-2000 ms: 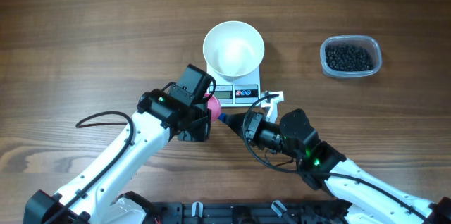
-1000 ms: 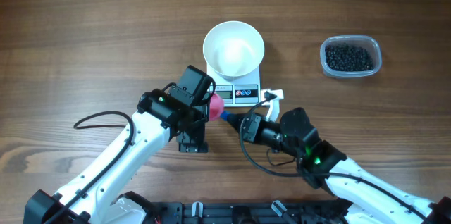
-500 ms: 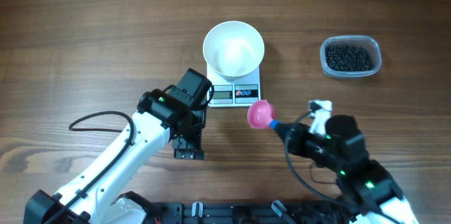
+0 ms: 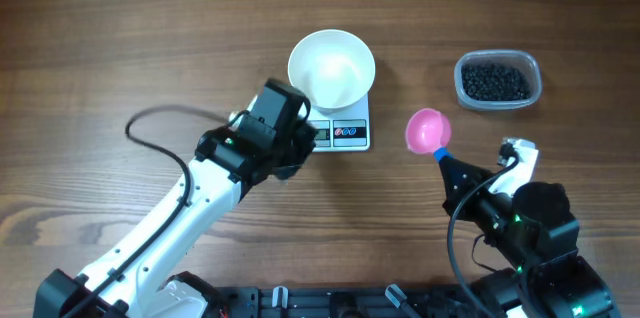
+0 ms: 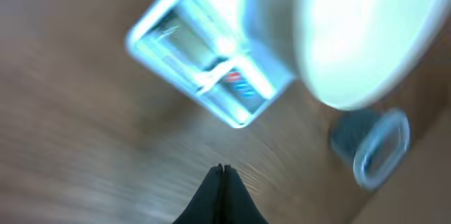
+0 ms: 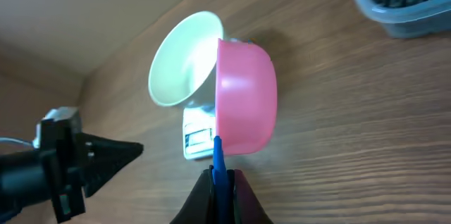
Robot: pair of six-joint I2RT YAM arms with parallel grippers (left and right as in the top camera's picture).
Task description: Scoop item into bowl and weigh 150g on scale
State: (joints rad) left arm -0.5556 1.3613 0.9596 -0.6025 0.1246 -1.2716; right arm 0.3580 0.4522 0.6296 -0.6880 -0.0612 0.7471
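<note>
Right jaws clamped on small pink plastic scoop (image 6: 243, 97).
Left jaws pressed together, empty; flat white digital scale (image 5: 211, 69) just ahead.

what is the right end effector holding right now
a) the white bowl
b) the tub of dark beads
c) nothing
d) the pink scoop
d: the right end effector is shut on the blue handle of the pink scoop, which it holds above the table with nothing in it.
</note>
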